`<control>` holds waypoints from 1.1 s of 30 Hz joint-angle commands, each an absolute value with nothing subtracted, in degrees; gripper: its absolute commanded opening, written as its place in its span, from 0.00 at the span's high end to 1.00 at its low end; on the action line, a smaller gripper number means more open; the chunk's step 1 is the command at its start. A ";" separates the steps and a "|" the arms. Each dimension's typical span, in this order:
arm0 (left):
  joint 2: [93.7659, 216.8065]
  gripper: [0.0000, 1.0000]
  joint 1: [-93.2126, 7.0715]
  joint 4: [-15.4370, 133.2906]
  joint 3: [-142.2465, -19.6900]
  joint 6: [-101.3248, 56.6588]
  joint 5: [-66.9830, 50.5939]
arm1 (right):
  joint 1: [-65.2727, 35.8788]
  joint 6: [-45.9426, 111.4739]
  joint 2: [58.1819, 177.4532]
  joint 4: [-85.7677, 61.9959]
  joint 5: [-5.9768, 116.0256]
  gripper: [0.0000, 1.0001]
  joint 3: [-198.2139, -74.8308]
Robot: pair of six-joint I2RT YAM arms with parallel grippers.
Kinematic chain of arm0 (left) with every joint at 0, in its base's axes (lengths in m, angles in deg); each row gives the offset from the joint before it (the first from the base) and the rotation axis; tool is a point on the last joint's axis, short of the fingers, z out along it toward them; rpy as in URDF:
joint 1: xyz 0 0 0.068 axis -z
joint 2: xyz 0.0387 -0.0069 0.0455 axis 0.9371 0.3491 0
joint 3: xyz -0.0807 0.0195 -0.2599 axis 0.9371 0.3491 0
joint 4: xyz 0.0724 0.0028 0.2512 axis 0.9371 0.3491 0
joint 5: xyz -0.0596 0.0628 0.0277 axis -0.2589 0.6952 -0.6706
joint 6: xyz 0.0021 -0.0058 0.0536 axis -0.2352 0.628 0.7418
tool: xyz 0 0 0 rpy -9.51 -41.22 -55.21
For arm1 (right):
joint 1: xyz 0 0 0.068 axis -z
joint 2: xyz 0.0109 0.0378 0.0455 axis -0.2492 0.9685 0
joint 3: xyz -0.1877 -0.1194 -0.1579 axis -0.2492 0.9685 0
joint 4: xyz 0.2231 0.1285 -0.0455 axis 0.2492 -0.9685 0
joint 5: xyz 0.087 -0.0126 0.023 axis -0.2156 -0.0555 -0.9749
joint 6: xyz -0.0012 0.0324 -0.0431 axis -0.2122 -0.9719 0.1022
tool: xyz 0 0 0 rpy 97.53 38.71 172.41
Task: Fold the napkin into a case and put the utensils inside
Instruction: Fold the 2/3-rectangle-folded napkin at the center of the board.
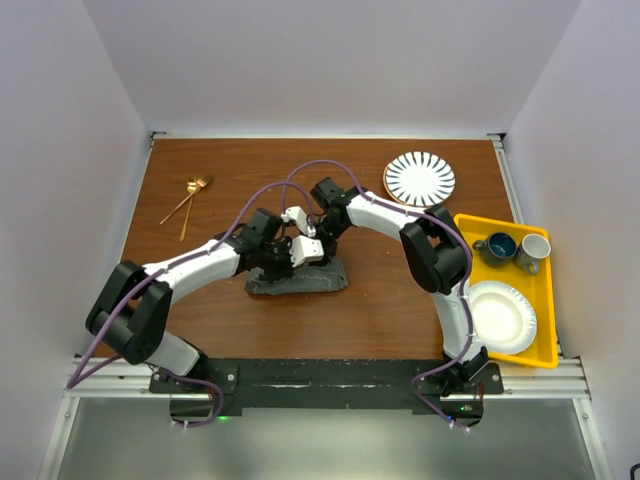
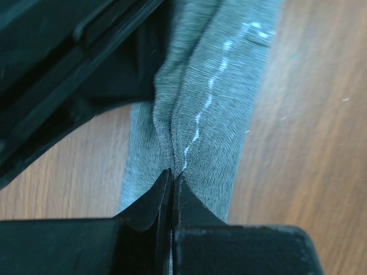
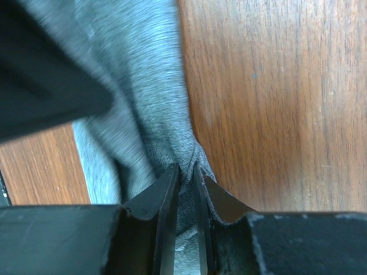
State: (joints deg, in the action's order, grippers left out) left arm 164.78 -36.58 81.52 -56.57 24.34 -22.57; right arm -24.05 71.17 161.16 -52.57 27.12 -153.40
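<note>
The left pincer point(image 2: 172, 179) is pinching a raised ridge of the dark grey soft fabric napkin point(image 2: 215, 109). Its tips are pressing together with cloth between them, and a pale stitched hem line is running away from the tips. The right pincer point(image 3: 186, 172) is clamping a bunched fold of the same napkin, with fabric filling the narrow gap between its jaws. From the top view both pincers are working just beside each other, and the napkin is lying as a rumpled strip directly beneath them on the brown wooden counter point(image 1: 380, 320). The two slender gold-copper metal utensils point(image 1: 188, 205) are lying well apart from the left pincer, on its outer side. A black-and-white striped round plate point(image 1: 420, 178) is sitting on the right pincer's outer side. Further that way a yellow plastic tray point(image 1: 548, 300) is holding a white paper plate point(image 1: 500, 316) and two mugs point(image 1: 515, 249).
</note>
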 commanded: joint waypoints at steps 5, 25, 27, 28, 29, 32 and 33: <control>167.94 1.00 -38.46 75.62 -54.15 24.49 -24.19 | -24.86 68.77 160.14 -55.76 27.25 0.74 -155.54; 169.97 1.00 -40.30 74.57 -52.75 24.32 -25.69 | -18.18 61.11 152.05 -64.55 17.58 0.52 -153.26; 169.71 1.00 -40.39 74.04 -52.57 24.14 -25.69 | -18.35 61.03 151.96 -64.29 17.23 0.51 -152.12; 169.62 1.00 -40.39 73.95 -52.22 24.05 -25.69 | -18.35 60.94 151.61 -63.77 17.49 0.49 -151.51; 169.62 1.00 -40.39 73.78 -52.13 24.05 -25.77 | -18.35 60.76 151.61 -63.07 17.84 0.47 -150.63; 169.62 1.00 -40.39 73.69 -51.95 23.79 -25.69 | -18.79 60.06 152.14 -61.48 18.98 0.46 -149.75; 169.53 1.00 -40.39 73.69 -51.95 23.79 -25.69 | -18.88 59.80 152.31 -60.61 19.77 0.46 -149.48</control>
State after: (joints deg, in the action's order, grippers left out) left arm 168.91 -39.94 75.36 -53.31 24.27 -25.87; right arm -18.41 61.14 153.59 -62.51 19.64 -150.64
